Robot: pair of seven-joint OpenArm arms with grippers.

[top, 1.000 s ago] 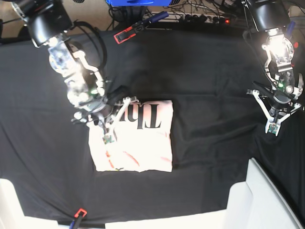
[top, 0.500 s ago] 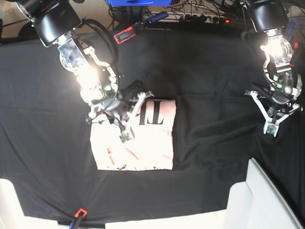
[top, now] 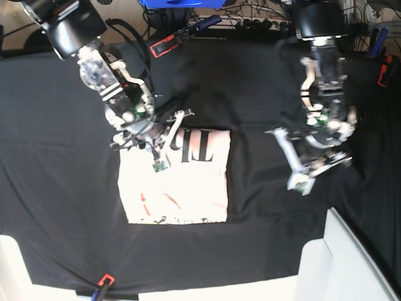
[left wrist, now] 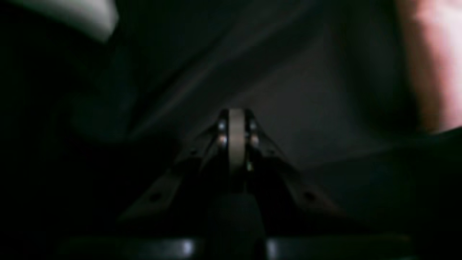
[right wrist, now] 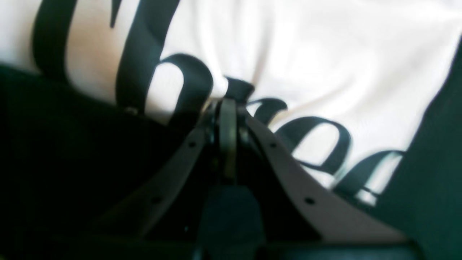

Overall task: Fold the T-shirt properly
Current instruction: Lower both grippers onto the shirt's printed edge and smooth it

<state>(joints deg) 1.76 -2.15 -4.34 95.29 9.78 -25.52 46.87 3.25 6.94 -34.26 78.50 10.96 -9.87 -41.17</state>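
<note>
Folded T-shirt (top: 175, 179), lettering up, near counter (top: 263, 88) centre; right hand (right wrist: 227, 108) closed over its back edge, left hand (left wrist: 236, 141) closed, empty, off its right edge. Seemingly final tidying; next, likely smoothing.

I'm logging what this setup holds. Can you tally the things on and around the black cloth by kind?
T-shirt, pink, folded: 1
Grippers, left gripper and right gripper: 2
Red-tipped clamps, clamp at the back edge, clamp at the front edge and clamp at the right edge: 3
Black table cloth: 1
Total: 7
</note>
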